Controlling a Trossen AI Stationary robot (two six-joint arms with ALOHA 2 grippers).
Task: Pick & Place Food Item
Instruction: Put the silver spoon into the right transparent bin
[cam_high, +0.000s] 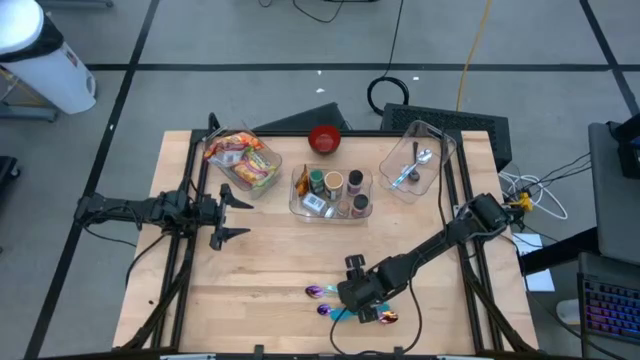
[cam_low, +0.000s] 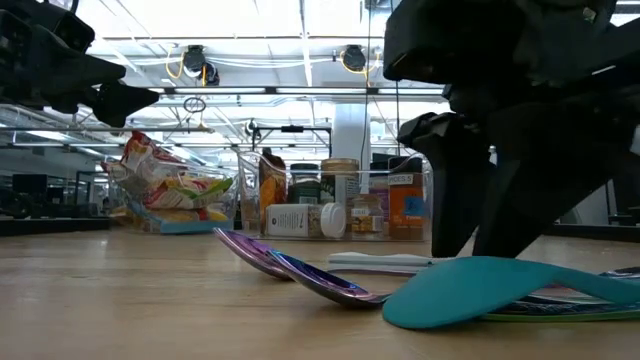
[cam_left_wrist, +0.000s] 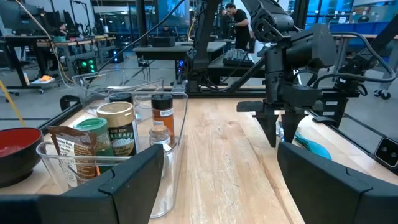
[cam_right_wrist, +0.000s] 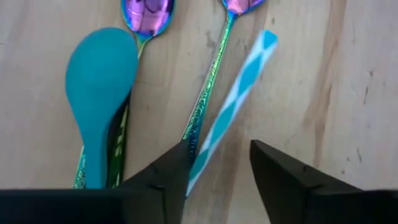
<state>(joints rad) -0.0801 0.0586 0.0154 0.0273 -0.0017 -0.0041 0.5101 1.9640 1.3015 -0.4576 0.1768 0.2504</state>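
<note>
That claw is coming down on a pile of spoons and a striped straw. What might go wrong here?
The right gripper straddles the blue-and-white striped straw, which lies against an iridescent spoon's handle, so closing may pinch both. The turquoise spoon overlaps another iridescent spoon and could get nudged. The straw may slip out.

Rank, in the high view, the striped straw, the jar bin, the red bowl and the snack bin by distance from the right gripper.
1. Striped straw, directly at the right gripper, near the table's front edge.
2. Jar bin, mid-table, toward the back.
3. Red bowl, at the back edge, behind the jar bin.
4. Snack bin, back left, about as far as the bowl; too close to call.
</note>
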